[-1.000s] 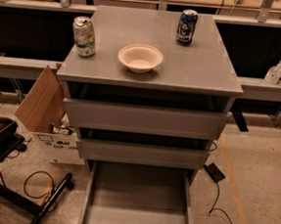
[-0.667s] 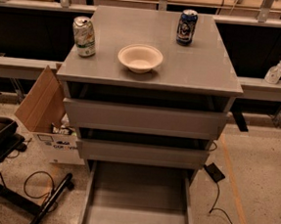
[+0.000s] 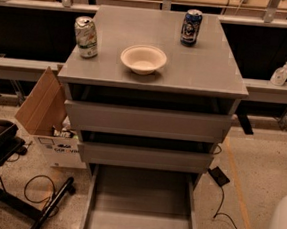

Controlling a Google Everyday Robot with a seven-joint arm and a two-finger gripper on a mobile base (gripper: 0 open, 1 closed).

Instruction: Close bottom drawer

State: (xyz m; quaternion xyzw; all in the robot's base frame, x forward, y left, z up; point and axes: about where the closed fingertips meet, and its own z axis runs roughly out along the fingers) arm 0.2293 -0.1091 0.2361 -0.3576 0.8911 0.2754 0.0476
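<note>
Bottom drawer (image 3: 141, 199) sits fully out. Hand is off-frame, so we can't tell its grip; white shape (image 3: 282, 224) lower right is maybe our arm. We push the front edge centred, straight in.

the cabinet (image 3: 208, 67) is plain grey, the bottom drawer (image 3: 140, 206) tray the same grey. cream bowl (image 3: 143, 59) mid-counter; green-and-white can (image 3: 86, 36) by the left edge; dark blue can (image 3: 191, 27) near the back right corner. brown cardboard box (image 3: 41, 102), speckled beige floor (image 3: 260, 162).
</note>
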